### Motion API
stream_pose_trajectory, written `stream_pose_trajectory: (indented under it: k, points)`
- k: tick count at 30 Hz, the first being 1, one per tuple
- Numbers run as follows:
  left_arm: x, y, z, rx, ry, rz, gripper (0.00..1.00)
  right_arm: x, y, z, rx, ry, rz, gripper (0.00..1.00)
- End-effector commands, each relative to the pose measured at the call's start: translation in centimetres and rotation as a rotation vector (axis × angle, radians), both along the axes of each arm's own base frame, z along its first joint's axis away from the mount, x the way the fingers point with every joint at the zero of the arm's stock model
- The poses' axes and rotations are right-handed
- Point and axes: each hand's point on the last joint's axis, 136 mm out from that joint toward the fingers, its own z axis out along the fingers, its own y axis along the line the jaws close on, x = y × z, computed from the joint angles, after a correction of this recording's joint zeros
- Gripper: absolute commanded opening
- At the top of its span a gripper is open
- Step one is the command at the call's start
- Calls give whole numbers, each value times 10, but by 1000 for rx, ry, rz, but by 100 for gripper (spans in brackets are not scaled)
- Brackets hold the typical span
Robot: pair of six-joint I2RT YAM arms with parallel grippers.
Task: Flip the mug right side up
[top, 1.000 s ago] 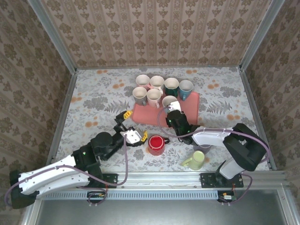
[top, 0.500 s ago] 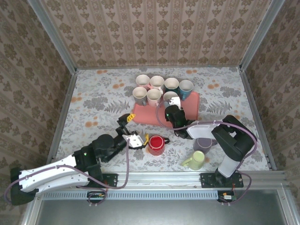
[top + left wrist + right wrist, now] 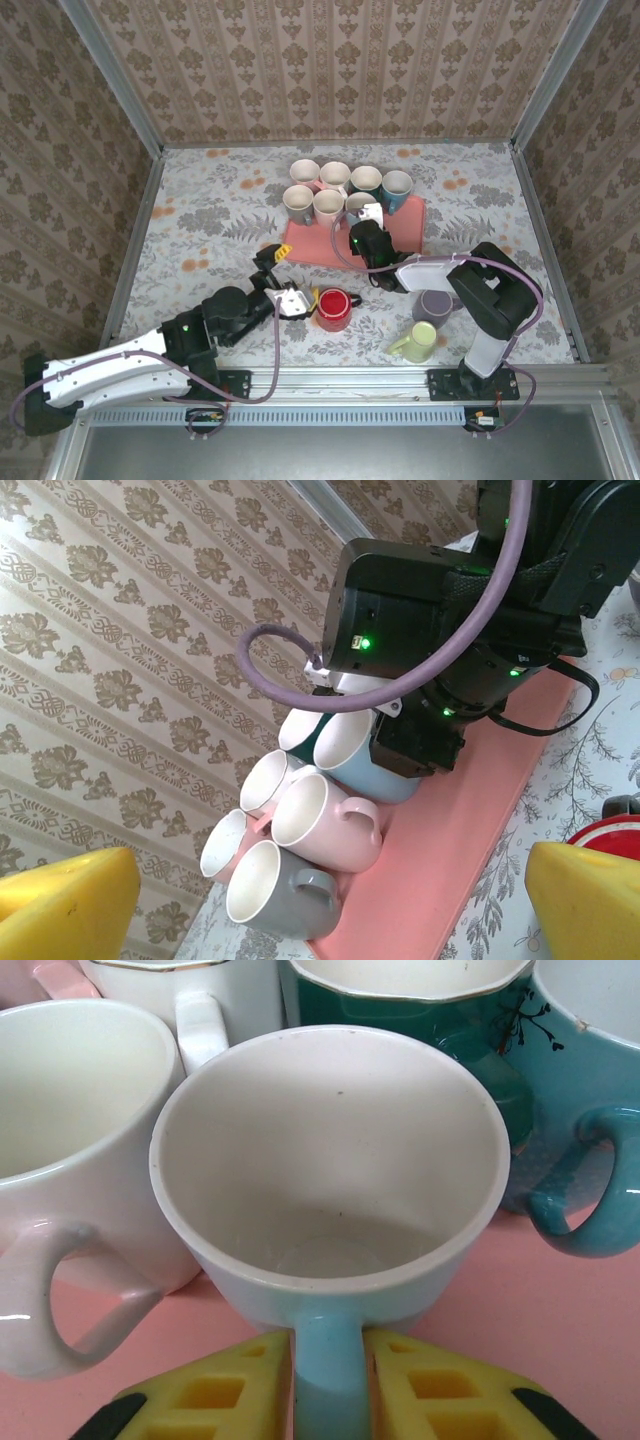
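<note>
On the pink tray (image 3: 408,236), seen from overhead, the mug (image 3: 358,209) stands upright among other cups (image 3: 318,190), with the right gripper (image 3: 367,224) at it. By the left wrist camera, the left gripper (image 3: 330,892) gapes wide and empty. By the right wrist camera, yellow fingers (image 3: 210,1400) closely flank the mug's handle; whether they clamp it cannot be told.

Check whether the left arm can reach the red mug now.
Probably yes: the left tool stands wide open right beside the red mug, only air between them, and the right arm is away over the tray.
</note>
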Motion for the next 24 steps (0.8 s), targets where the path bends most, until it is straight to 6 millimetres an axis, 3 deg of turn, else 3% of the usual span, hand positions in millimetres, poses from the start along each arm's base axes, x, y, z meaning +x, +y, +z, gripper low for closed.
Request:
stream_pose_trajectory:
  k: [1,5,8,12,16,19,22,24]
  points:
    - [0,-1,-7,26,-5,1,100,4,5,22,51,-25,5,31]
    - [-1,-4,-12,41,3,-7,100,-4,0,44,51,-30,15,39]
    - [-1,-6,-14,50,13,-12,100,-13,-9,57,70,-41,7,59]
    - [-3,-8,-17,65,30,-19,100,-29,-21,70,77,-41,11,68]
    - [-2,-9,-21,71,47,-17,100,-47,-32,93,81,-43,44,69]
    - [-3,-12,-24,74,89,-14,100,-66,-28,111,126,11,139,70]
    - [-10,-23,-34,122,160,-63,100,-80,-31,130,120,82,172,69]
    - [-18,-34,-42,157,209,-115,100,-85,-44,140,94,88,122,69]
